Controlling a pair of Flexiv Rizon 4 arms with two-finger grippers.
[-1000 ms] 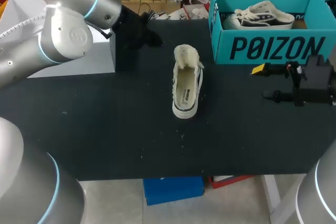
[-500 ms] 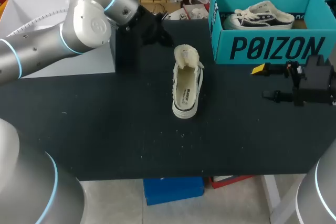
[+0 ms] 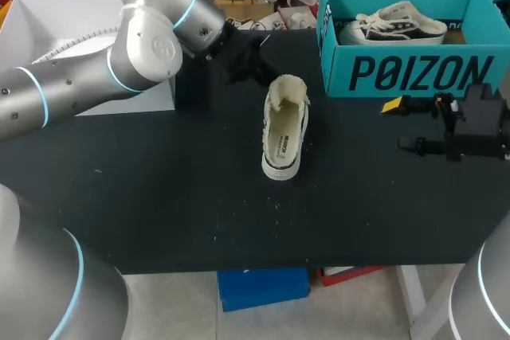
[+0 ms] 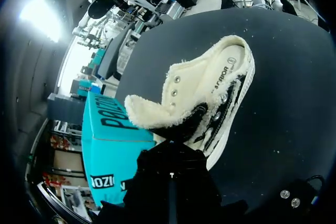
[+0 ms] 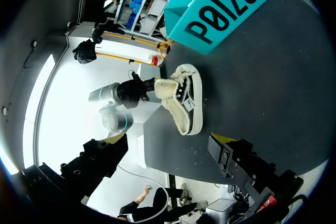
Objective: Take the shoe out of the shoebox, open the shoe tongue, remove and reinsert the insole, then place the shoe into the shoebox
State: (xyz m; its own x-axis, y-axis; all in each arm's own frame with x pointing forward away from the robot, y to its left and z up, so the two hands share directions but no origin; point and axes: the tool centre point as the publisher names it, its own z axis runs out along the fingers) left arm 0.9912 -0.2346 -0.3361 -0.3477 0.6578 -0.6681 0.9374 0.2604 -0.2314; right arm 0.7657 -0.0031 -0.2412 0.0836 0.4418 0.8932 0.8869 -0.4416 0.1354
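Head cam overhead, L wrist near, R far (shoe (image 3: pixel 284 129) shared)

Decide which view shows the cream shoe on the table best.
The head view: the cream shoe shows whole from above, its opening unobstructed. The left wrist view is closer, but one end is hidden. The right wrist view shows it small.

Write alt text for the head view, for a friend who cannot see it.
A cream fleece-lined sneaker sits sole-down in the middle of a black table, with the left gripper at its far, fluffy end. The right gripper hangs open at the right, in front of a teal cardboard shoebox holding a second, black-and-white sneaker.
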